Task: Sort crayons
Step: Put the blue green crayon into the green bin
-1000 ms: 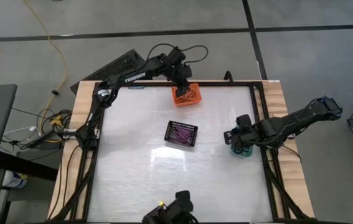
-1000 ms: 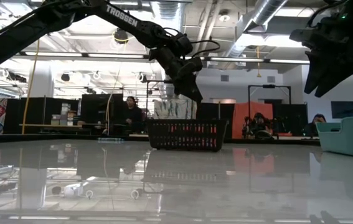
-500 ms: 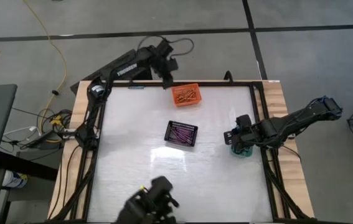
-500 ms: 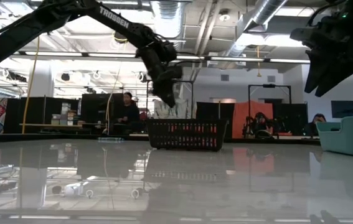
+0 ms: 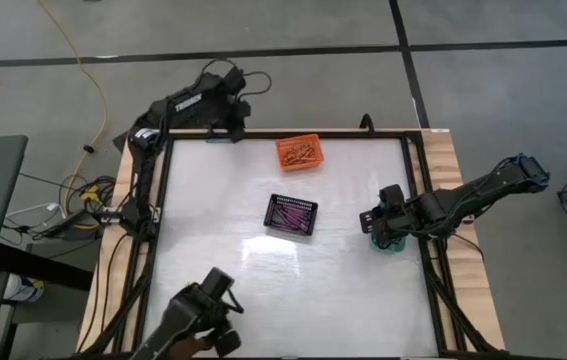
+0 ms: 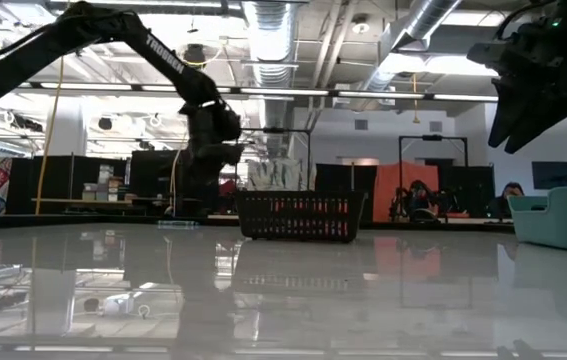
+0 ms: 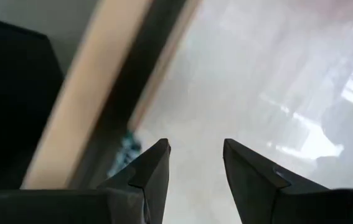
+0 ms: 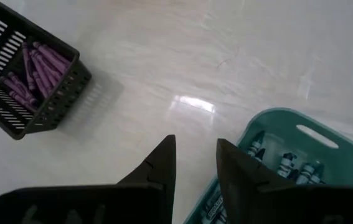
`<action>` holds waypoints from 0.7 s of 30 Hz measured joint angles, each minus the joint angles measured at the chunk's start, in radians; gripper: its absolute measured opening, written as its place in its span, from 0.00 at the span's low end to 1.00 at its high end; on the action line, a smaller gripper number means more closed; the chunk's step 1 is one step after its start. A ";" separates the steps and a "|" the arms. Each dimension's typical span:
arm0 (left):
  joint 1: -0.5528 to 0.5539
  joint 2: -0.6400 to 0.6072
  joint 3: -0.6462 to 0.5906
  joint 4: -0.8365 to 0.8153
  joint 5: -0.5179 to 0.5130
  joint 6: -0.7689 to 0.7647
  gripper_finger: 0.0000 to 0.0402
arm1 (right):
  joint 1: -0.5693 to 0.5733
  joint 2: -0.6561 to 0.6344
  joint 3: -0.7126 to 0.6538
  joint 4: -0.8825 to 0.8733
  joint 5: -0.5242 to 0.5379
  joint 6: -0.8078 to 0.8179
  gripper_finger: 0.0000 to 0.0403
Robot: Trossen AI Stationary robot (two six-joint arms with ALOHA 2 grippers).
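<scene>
on the white table we see crayons sorted into orange, black and teal plastic baskets, one loose; both grippers, left and right, part-open, empty.

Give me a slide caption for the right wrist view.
Right hand, open and empty, hovers over the teal basket of blue crayons; purple crayons fill the black basket nearby.

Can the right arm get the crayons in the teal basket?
Probably yes. The right gripper hangs open and empty right above the teal basket, and nothing covers the crayons inside.
</scene>
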 joint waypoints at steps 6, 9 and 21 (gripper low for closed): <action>0.026 -0.132 -0.197 0.088 -0.050 0.082 0.35 | 0.000 0.000 0.000 -0.002 0.017 -0.001 0.27; 0.051 -0.202 -0.293 0.160 -0.059 0.124 0.35 | 0.000 0.000 0.000 -0.002 0.033 -0.004 0.27; 0.061 -0.252 -0.512 0.331 -0.132 0.332 0.35 | -0.014 0.000 0.000 0.002 0.046 0.000 0.27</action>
